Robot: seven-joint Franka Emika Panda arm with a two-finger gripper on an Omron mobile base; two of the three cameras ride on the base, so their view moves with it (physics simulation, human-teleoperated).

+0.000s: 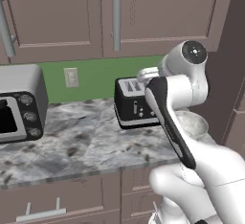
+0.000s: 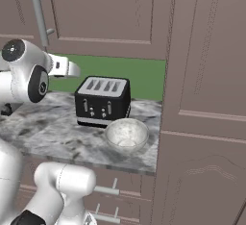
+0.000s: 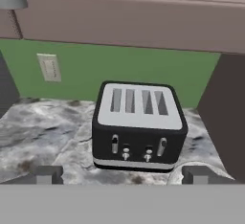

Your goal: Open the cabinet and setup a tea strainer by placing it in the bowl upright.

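Two pincer (image 3: 122,174) fingertips stood wide apart, holding nothing, hovering over the tabletop (image 1: 72,141) before the toaster (image 3: 139,127); the speckled bowl (image 2: 127,135) waited beside it, apparently ready for the strainer.

Taupe-brown wall cabinet (image 1: 143,12) hung above counter, recessed-panel door shut, grey vertical bar handle (image 1: 116,11). Off-white speckled bowl (image 2: 126,135) sat upright on marble counter near front edge, just beside black toaster, strainer inside not discernible.
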